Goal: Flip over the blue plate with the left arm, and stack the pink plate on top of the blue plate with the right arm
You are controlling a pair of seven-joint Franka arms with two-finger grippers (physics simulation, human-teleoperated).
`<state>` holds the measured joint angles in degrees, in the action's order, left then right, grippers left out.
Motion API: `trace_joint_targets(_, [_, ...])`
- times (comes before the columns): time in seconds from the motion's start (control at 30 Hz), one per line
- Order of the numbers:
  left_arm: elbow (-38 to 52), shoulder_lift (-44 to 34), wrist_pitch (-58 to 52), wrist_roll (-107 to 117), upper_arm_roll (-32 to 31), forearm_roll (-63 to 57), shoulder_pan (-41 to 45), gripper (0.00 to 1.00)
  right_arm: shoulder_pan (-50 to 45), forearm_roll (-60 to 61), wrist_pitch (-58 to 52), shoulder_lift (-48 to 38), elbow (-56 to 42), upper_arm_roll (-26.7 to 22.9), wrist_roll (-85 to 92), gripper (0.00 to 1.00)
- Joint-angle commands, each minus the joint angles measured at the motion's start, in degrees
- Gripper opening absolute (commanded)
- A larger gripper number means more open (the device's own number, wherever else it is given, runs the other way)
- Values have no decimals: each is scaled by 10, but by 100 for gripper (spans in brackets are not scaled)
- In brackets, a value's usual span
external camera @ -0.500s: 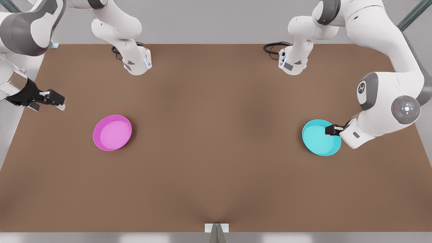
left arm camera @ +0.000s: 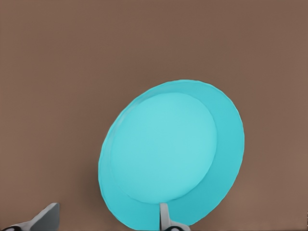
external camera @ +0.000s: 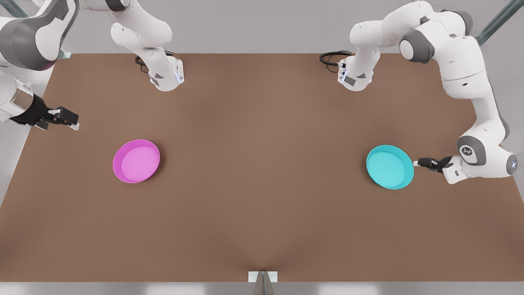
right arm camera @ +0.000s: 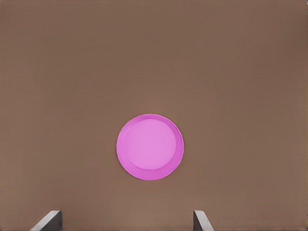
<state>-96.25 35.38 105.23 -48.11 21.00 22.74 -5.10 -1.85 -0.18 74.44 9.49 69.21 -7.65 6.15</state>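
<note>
Left gripper (external camera: 416, 163) released, just beside blue plate (external camera: 389, 166) near tabletop's right edge; stiff, light, slick, so pinch its low rim; right gripper (external camera: 74, 123) released, waiting near pink plate (external camera: 136, 160).

The front view looks steeply down from high above the near edge of the brown surface (external camera: 262, 213), facing the two arm bases at the far edge, and takes in the whole scene from well back. The left wrist view rides behind the left end effector (external camera: 421, 163) and looks past its fingertips (left arm camera: 164, 217) from close by at the blue plate (left arm camera: 171, 151) just ahead of it. The right wrist view rides above the right end effector (external camera: 67, 121) and looks from farther off at the pink plate (right arm camera: 149, 147), well ahead of its fingertips (right arm camera: 201, 220). Each wrist view shares its plate and the surrounding surface with the front view, where the blue plate (external camera: 389, 166) and pink plate (external camera: 136, 160) lie well apart.
</note>
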Motion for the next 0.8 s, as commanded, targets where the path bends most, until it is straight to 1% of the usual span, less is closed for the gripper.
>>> trace_joint_targets(0.0, [0,2,5,-1,0,49,0,100,-3,0,0,0,0,0,0,100])
trace_joint_targets(0.17, [3,46,18,1,0,53,-3,100,-3,-2,-1,-1,0,1,-2,100])
trace_joint_targets(0.37, [5,67,16,4,0,63,-3,100,-9,1,-1,1,0,3,-1,100])
trace_joint_targets(0.4, [5,70,13,4,0,63,-3,99,-7,-1,-1,2,0,3,-1,100])
trace_joint_targets(0.43, [5,71,13,4,1,63,-2,73,-3,-2,-1,1,0,2,-1,100])
trace_joint_targets(0.47, [5,71,13,4,0,62,-2,57,-4,-2,-1,1,0,1,-1,100])
trace_joint_targets(0.5, [5,71,13,4,0,62,-2,46,-4,-2,-1,2,1,2,-1,100])
trace_joint_targets(0.53, [5,72,13,5,0,62,-3,40,-5,-2,-1,2,1,2,-1,100])
trace_joint_targets(0.63, [5,72,11,5,0,62,-2,34,-9,-2,-1,3,1,2,-2,100])
trace_joint_targets(0.77, [5,74,11,5,0,62,-2,32,-10,-1,-1,4,3,4,0,100])
